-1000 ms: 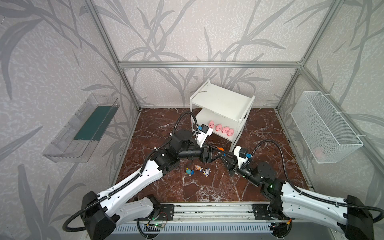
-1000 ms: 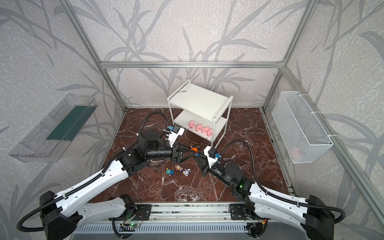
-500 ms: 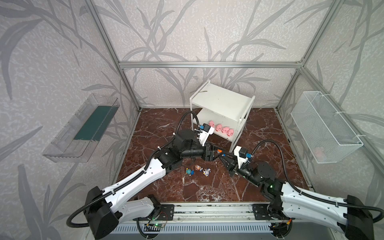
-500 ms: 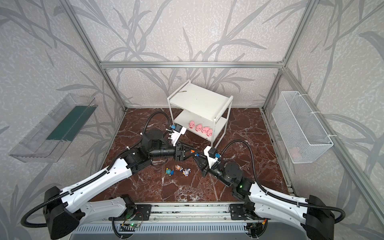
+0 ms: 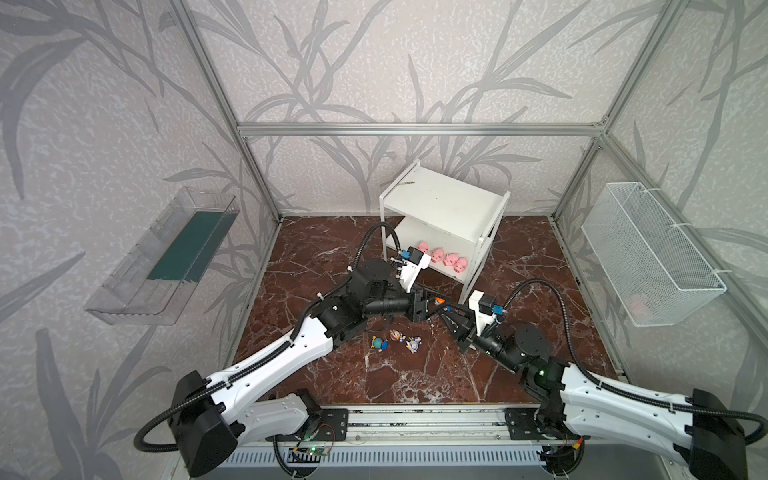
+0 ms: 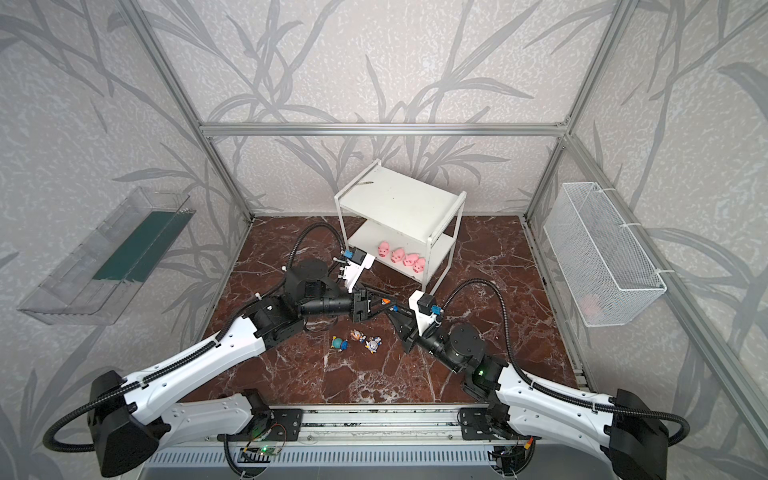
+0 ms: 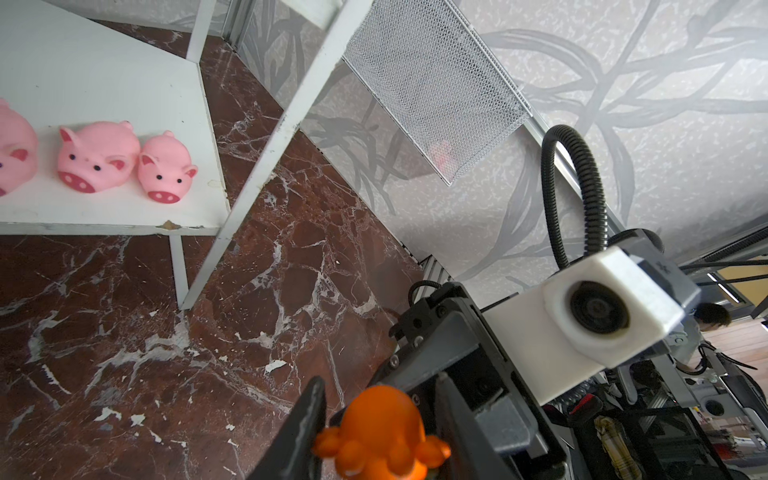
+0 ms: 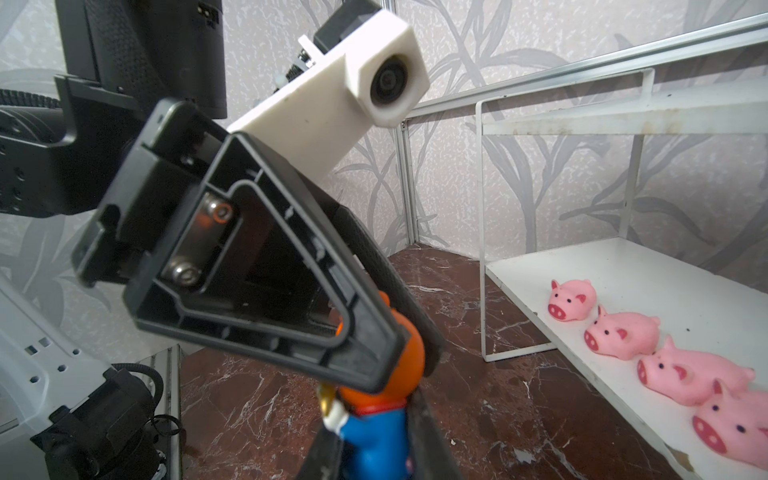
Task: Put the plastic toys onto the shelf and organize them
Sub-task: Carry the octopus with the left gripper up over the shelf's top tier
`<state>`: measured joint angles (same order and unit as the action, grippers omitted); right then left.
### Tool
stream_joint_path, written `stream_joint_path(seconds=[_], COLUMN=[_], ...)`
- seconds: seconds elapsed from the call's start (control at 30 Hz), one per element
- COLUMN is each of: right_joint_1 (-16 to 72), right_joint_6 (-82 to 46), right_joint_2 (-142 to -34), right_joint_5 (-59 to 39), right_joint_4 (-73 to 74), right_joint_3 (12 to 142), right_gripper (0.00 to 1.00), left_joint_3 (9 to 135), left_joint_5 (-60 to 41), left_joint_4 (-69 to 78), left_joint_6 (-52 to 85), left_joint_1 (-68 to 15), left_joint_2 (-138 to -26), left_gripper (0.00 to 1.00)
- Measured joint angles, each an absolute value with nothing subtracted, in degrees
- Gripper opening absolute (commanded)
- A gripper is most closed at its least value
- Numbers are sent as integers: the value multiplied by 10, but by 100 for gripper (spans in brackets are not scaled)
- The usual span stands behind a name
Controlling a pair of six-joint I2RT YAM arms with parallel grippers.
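**Orange headgear offered up for a mid-air handover**

Orange and blue marked the one toy off the table: the orange-capped figurine (image 8: 374, 440) hung in the air in front of the shelf (image 5: 440, 199), between the two arms. The right tool (image 8: 374, 455) was pinching it low on the blue body. That grip probably served to leave the rounded cap free for the other arm. The left tool (image 7: 378, 415) stood with a jaw close on each side of that cap and seemed to touch its knobs. Whether it had truly clamped could not be told from the views.

The exchange looked like a re-grip, giving the left arm a hold from above for standing the toy upright on a board. Four pink pigs (image 5: 442, 257) sat in a neat row along the front of the lower board (image 6: 374, 237), snouts outward. The top board (image 6: 399, 199) lay bare, presumably kept for the figurines so that each kind had its own tier.

Three other figurines (image 5: 397, 335) lay together on the table (image 5: 332, 257), near both arms and not yet shelved.
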<state>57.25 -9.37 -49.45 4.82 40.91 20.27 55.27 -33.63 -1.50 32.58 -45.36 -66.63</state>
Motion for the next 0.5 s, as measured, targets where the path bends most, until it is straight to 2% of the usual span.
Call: stream_joint_path(seconds=[0.13,0.23,0.4,0.5], right_joint_1=[573,572,572,571], right_joint_6=[-96,-98,-94,-88], right_joint_2=[-496,-493,-455,-416], right_joint_5=[52,56,59,63], right_joint_4=[401,397,352,310], right_joint_3=[203,203,201,199], right_gripper=[34,45,69,77], left_joint_3=[559,583,662,715], left_joint_5=[-324,-310,-283,-262], left_joint_4=[-35,-77,-138,-166], left_joint_6=[311,288,241,213], left_joint_1=[-456,-457,-460,-460], left_joint_2=[-666,-667,-681,-696], left_gripper=[33,33,33,33])
